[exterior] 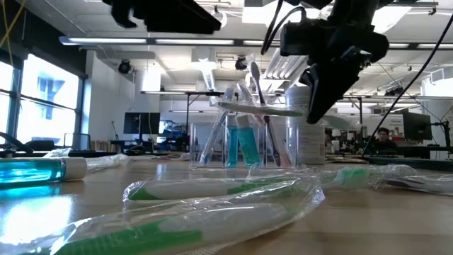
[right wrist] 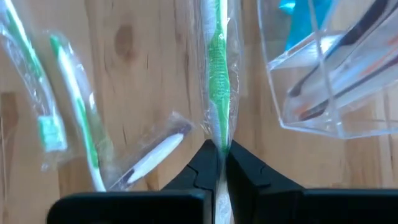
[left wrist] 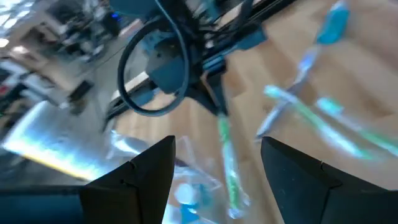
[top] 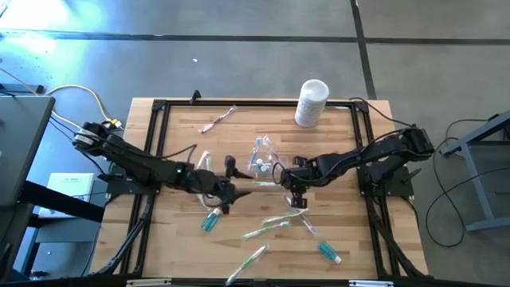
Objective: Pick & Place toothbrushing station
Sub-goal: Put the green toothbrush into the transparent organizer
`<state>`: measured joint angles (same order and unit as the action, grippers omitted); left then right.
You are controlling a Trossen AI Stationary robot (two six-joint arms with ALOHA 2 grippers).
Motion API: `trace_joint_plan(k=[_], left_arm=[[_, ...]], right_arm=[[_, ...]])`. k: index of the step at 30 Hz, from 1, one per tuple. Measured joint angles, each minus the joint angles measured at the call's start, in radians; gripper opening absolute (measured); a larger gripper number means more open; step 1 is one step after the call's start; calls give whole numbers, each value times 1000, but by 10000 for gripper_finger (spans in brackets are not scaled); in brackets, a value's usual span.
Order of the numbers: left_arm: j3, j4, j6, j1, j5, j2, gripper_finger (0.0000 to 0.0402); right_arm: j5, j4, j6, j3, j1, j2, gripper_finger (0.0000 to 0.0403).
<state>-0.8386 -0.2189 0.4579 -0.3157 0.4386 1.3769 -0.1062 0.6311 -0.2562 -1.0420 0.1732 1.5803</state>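
Note:
A clear plastic cup [top: 263, 159] [exterior: 241, 138] stands mid-table with teal tubes and toothbrushes upright in it. My right gripper [top: 296, 199] [right wrist: 219, 149] is just near-right of the cup, shut on a green toothbrush in a clear wrapper [right wrist: 217, 93] [exterior: 258, 108]. My left gripper [top: 233, 191] [left wrist: 217, 142] hovers open to the cup's left, pointing toward the right gripper with nothing between its fingers. More wrapped toothbrushes [top: 275, 220] [exterior: 226, 190] lie flat on the wood near the front. My right gripper pinches the wrapped toothbrush's handle where the green part ends [right wrist: 218, 138], between its two fingertips. The fingers come from above, slanting steeply down. The toothbrush sticks out level from the fingers [exterior: 311, 106], clear of the table at about the height of the cup's rim.
A white canister [top: 311, 102] stands at the far right. Teal tubes [top: 209, 222] [top: 328, 253] and loose toothbrushes [top: 247, 263] [top: 217, 119] are scattered over the table. A black frame [top: 159, 108] borders the wooden top.

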Motion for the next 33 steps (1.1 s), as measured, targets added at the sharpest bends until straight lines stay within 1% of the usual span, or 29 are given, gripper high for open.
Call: trace_joint_plan(k=[3,8,14,16,18,21,23,25,29,33], left_arm=[[-64,68,17,1,49,78,230],[-204,178,57,1,54,212,230],[-346,286,96,1,131,325,230],[-390,292,99,2,145,362,230],[-415,329,112,1,174,381,230],[-449,336,117,1,190,414,230],[-449,366,118,1,206,414,230],[-454,356,115,2,212,421,230],[-453,375,115,1,272,425,230],[-453,401,101,2,278,425,230]], right_arm=[[0,-24,0,0,-13,0,9],[-20,-66,23,0,-13,0,11],[-26,-138,48,0,-13,0,10],[-26,-165,52,0,-12,0,11],[-26,-187,60,0,-12,0,11],[-26,-215,87,0,-12,0,10],[-26,-240,104,0,-12,0,9],[-26,-254,111,0,-12,0,9],[-27,-286,130,0,-12,0,10],[-26,-316,133,0,-11,0,8]])
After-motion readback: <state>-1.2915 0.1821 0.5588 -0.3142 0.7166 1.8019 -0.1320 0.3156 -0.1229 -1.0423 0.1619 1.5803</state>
